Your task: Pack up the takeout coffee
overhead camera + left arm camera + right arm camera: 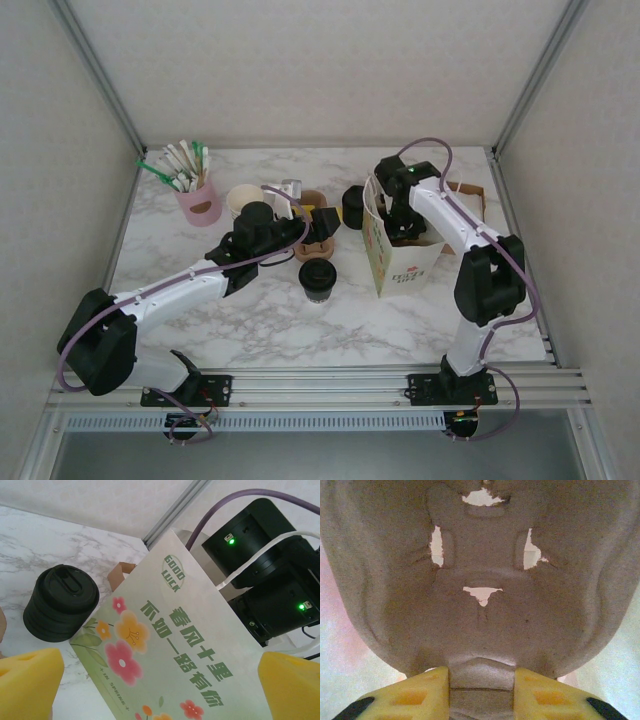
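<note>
The takeout coffee point(317, 280), a small cup with a black lid, stands upright on the marble table, left of the paper bag point(400, 262). My left gripper point(315, 228) hovers just behind the cup, open and empty. In the left wrist view its yellow pads point(27, 682) frame the flowered side of the bag point(170, 645). My right gripper point(405, 230) reaches down into the bag's open top. It is shut on a rib of a grey-brown moulded pulp cup carrier point(480, 575), gripped between the right gripper's point(481, 680) yellow fingers point(420, 695).
A black stack of spare lids point(353, 205) point(60, 602) stands beside the bag's left edge. Cream cups point(243, 200), a pink holder of stirrers point(198, 203) and brown pulp pieces point(314, 247) crowd the back left. Frame posts border the table point(250, 330).
</note>
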You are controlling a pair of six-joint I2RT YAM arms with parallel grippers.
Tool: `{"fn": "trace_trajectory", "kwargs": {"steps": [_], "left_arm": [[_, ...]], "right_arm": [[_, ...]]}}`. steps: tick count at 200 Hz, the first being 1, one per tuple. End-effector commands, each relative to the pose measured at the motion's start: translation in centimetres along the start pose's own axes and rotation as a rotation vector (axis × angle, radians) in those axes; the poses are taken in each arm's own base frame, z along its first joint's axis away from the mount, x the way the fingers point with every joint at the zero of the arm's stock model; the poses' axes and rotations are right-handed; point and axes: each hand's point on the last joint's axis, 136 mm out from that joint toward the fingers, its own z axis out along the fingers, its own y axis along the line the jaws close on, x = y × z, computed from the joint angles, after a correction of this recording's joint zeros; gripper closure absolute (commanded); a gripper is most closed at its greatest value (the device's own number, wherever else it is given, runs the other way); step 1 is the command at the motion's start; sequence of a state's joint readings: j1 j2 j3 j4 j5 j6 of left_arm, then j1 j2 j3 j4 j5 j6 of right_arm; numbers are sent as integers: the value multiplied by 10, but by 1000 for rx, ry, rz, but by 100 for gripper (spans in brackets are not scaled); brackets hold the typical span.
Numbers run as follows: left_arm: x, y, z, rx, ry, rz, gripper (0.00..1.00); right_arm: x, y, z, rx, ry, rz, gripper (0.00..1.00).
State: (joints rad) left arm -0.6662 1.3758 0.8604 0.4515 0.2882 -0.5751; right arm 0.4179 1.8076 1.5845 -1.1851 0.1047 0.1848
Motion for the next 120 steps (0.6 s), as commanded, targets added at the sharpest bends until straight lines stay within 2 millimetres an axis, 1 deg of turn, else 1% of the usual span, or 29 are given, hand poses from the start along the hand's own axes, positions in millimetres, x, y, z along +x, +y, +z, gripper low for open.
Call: {"fn": "trace_trajectory", "kwargs": {"steps": [1, 75, 120], "left_arm": [[-14, -15, -2, 32, -44, 21, 1], [-13, -16, -2, 32, -41, 22, 0], [-12, -16, 0, 32, -38, 22, 0]], "right_arm": [[0, 3, 2, -8, -37, 20, 67], [15, 4, 38, -6, 14, 29, 67], [22, 4, 49, -4, 33, 29, 65]]}}
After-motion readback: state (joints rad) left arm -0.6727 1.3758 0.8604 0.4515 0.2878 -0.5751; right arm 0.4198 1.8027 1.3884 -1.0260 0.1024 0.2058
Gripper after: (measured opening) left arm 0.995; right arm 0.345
